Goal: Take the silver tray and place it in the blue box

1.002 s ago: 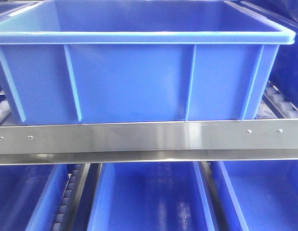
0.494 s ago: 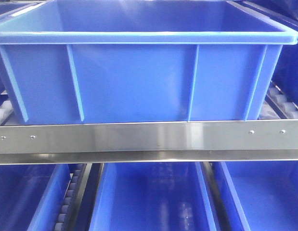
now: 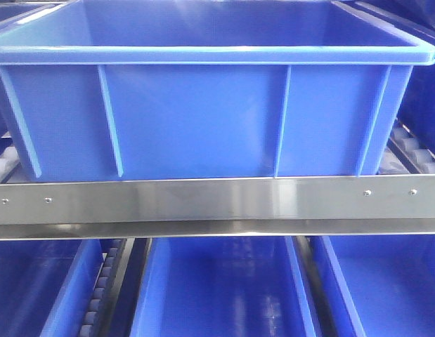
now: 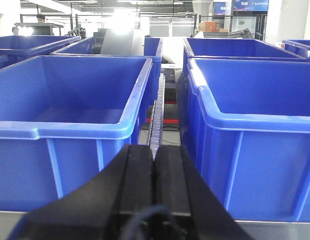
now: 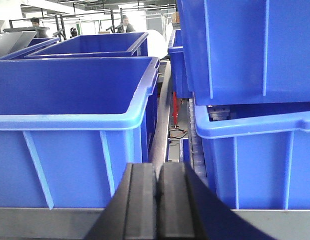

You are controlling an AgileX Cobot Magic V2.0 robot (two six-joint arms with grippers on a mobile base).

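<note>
The blue box point(image 3: 203, 112) stands on the upper shelf and fills the front view; what I see of its inside is bare. The silver tray is not in any view. My left gripper point(image 4: 153, 150) is shut and empty, level with the gap between two blue crates: one on its left point(image 4: 69, 105) and one on its right point(image 4: 255, 110). My right gripper point(image 5: 158, 167) is shut and empty, in front of the gap between a blue crate point(image 5: 74, 100) and stacked crates point(image 5: 255, 75).
A flat steel crossbar with screws point(image 3: 217, 200) runs along the shelf's front edge below the box. More blue crates point(image 3: 217, 288) sit on the lower level. Roller tracks point(image 4: 156, 120) run between the crates. A pale grey tilted sheet point(image 4: 119, 42) stands far behind.
The box and crossbar shifted slightly to the right in the front view between one second and half a second ago. Nothing has changed since.
</note>
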